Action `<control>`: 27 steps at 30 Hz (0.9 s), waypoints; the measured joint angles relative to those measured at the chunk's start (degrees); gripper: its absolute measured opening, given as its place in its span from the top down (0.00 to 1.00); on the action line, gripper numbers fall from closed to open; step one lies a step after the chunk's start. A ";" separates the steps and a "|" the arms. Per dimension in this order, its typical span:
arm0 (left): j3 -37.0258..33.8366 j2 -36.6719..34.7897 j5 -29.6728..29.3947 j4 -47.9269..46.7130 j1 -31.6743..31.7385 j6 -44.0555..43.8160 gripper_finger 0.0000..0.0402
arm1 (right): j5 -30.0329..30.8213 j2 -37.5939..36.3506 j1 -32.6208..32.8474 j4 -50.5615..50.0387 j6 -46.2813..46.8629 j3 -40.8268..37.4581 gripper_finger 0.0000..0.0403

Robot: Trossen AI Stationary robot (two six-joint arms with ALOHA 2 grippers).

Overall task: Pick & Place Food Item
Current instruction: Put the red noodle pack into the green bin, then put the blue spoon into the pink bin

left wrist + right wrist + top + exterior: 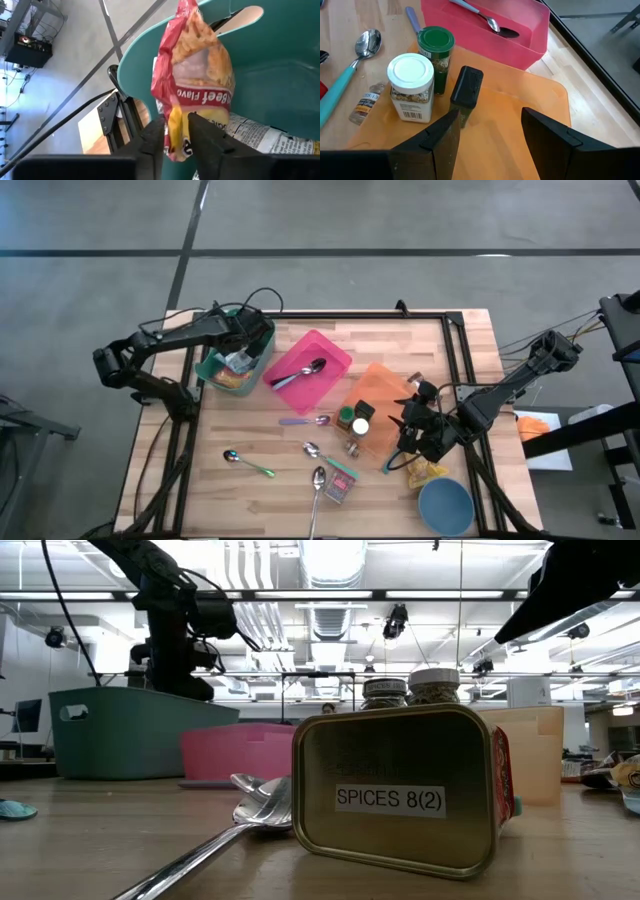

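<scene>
Left gripper (174,137) at the teal bin (280,75); snack packet (195,85) between its fingers.
Fingers stand narrowly parted, both touching the packet's lower end. Right gripper (487,132), fingers apart, holds nothing over the orange tray (520,100), beside 3 spice jars.

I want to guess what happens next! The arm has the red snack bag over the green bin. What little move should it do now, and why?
Probably open the left gripper wider and let go. Its fingers pinch the red snack bag by its lower end, and the bag already hangs inside the teal bin, above another packet. The right gripper waits open over the orange tray.
</scene>
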 joint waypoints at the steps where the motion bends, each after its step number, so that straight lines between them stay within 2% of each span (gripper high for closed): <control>1: 0.00 0.00 0.00 0.00 0.00 -0.02 0.75 | 0.00 0.00 0.00 0.00 0.00 0.00 0.48; 9: 0.28 -0.18 0.00 -0.06 0.00 0.02 0.56 | -0.37 0.00 0.00 0.07 0.26 0.00 0.48; 16: 1.72 -3.68 1.20 -1.84 -0.27 -0.87 0.43 | -0.44 0.00 0.00 0.15 0.39 0.00 0.48; 18: 2.52 -5.26 4.75 -2.48 -0.45 -1.78 0.41 | -0.42 0.00 0.00 0.20 0.39 0.00 0.48; 22: 3.17 -8.18 16.24 -2.59 -1.54 -2.08 0.40 | -0.41 0.00 0.00 0.29 0.39 0.00 0.48; 25: 2.93 -9.14 24.09 -2.88 -4.03 -2.14 0.40 | -0.39 0.00 0.00 0.75 0.36 0.00 0.48; 27: 2.91 -9.16 26.77 -4.34 -7.00 -2.14 0.40 | -0.39 0.00 0.00 1.41 0.16 0.00 0.48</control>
